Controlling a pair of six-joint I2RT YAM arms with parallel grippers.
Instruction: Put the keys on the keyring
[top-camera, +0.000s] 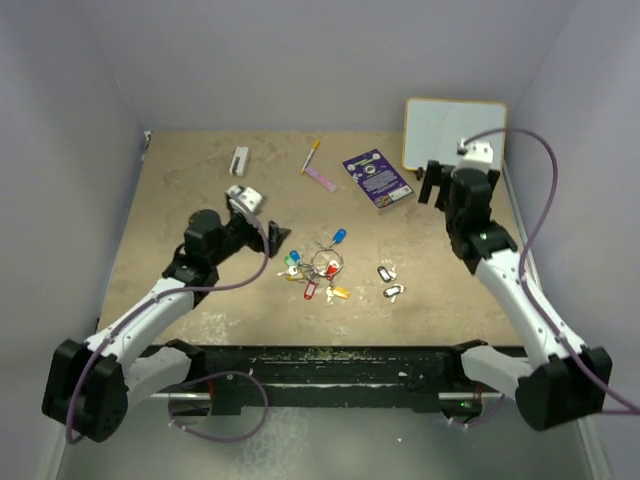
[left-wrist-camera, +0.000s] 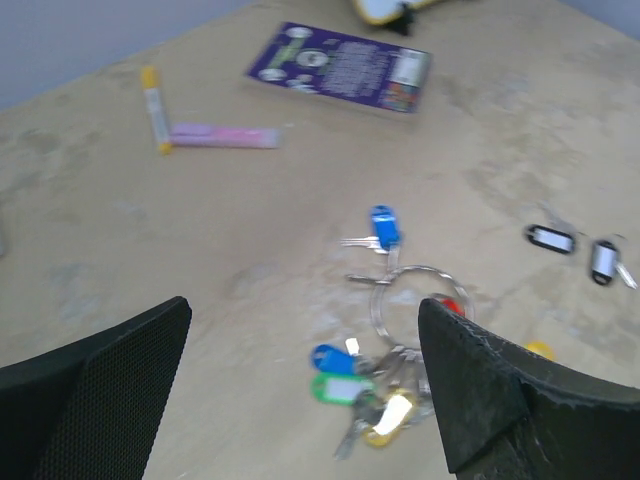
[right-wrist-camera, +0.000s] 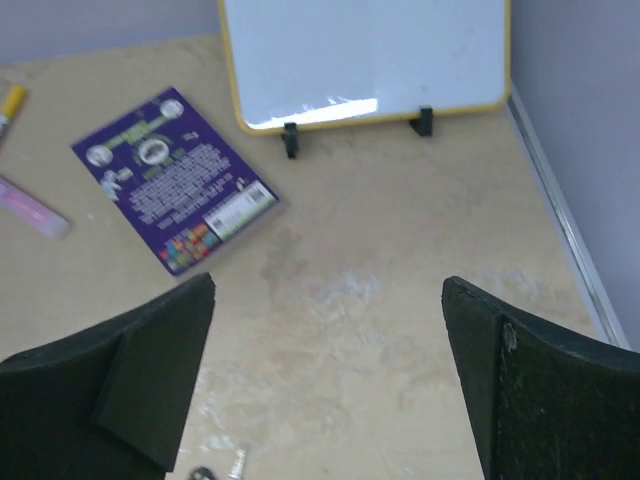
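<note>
"Either arm got hold of anything?"

"No. The left gripper (top-camera: 274, 236) hangs spread wide just beside the keys (top-camera: 318, 272), empty. The right gripper (right-wrist-camera: 330, 290) is spread too, near the whiteboard (right-wrist-camera: 365, 55)."

"And the keyring (left-wrist-camera: 412, 268)?"

"Flat on the table (top-camera: 180, 190), among the bunched keys. Two white-tagged keys (top-camera: 390, 282) lie apart, toward the right arm."

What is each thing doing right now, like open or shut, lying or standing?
left gripper, open, empty.
right gripper, open, empty.
keyring, lying flat among the keys.
keys, lying in a heap, none held.
whiteboard, standing upright.
purple card, lying flat.
marker, lying flat.
</note>
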